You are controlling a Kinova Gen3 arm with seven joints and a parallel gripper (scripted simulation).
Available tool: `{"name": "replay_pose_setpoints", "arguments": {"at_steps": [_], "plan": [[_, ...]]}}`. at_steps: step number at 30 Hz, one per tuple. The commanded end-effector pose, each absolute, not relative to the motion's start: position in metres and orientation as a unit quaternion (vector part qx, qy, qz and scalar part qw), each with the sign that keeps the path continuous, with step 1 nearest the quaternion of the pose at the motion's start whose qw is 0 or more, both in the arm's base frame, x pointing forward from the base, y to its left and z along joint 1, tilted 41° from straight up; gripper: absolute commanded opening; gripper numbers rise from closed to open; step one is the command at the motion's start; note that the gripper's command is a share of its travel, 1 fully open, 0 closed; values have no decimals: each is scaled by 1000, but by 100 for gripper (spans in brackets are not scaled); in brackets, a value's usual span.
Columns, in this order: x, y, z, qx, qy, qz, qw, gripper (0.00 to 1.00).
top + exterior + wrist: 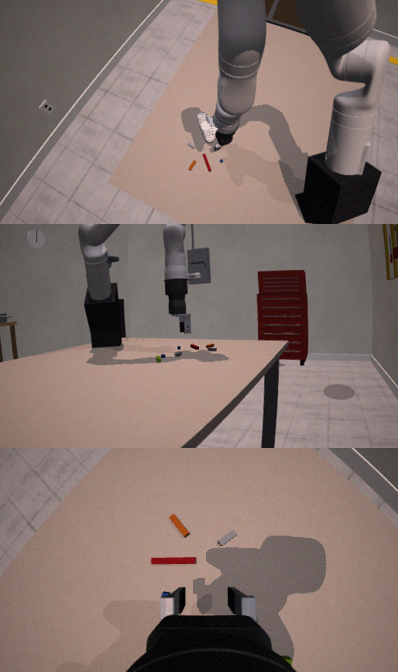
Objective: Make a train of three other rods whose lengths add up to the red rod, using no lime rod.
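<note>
The red rod (pixel 173 560), a flat slim bar, lies between the orange rod (pixel 179 525) and the wide-open, empty gripper (pixel 207 600) above.
</note>
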State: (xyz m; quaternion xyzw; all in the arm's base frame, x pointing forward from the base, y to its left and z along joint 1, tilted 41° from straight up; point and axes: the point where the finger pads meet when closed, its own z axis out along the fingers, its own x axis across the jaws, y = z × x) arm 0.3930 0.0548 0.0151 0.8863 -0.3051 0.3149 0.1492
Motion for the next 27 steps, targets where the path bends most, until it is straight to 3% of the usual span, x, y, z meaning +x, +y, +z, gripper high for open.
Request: {"name": "replay_pose_setpoints", "arguments": {"at_steps": [1, 27], "plan": [[393, 55, 15, 886, -305, 315, 149, 100], [393, 56, 15, 892, -288, 312, 155, 100]]}}
